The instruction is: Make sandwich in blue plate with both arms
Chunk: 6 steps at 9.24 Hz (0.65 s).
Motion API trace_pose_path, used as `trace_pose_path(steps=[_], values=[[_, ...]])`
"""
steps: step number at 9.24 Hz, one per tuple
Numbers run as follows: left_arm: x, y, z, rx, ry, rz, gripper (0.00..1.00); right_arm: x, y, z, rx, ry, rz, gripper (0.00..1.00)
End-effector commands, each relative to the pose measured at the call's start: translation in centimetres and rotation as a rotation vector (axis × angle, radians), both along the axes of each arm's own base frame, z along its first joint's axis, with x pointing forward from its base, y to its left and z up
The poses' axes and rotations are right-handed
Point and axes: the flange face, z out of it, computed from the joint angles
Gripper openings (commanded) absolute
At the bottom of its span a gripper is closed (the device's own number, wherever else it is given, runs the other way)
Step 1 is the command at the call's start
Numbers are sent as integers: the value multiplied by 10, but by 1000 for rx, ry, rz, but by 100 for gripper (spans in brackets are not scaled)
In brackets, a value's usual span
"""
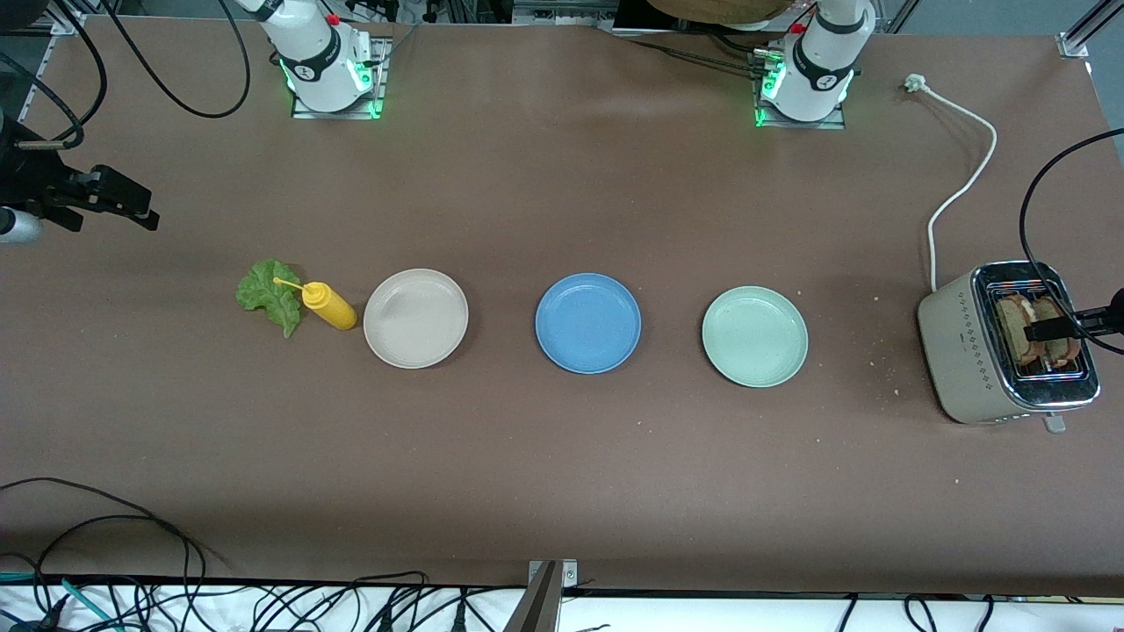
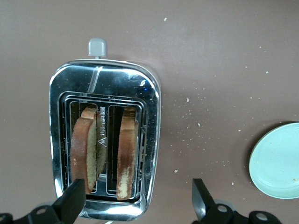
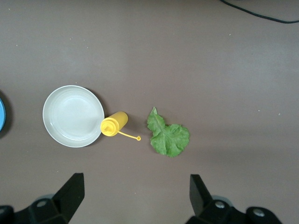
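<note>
Toast slices (image 2: 126,154) upright in toaster (image 2: 105,140), apparently edge-up.

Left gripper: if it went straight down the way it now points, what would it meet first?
Probably the toaster: the open left gripper hangs over its edge, one finger by a toast slice. Depth is unclear, so the bare table beside it is possible.

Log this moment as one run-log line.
left gripper: open over toaster, two toast slices inside | right gripper: open over lettuce | blue plate: empty
</note>
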Motion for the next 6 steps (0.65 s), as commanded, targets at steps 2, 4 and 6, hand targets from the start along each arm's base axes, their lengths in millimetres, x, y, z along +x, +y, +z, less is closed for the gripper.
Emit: trace_pose_path(steps=[2,4,6], values=[[-11,-55,65,-3,-55,-73,100,-2,2,7,-12,2,4,100],[-11,-71,72,-14,-65,-96,100,-2,1,6,-12,3,2,100],[-17,-78,77,-42,-70,-94,100,-2,2,7,-12,2,4,100]])
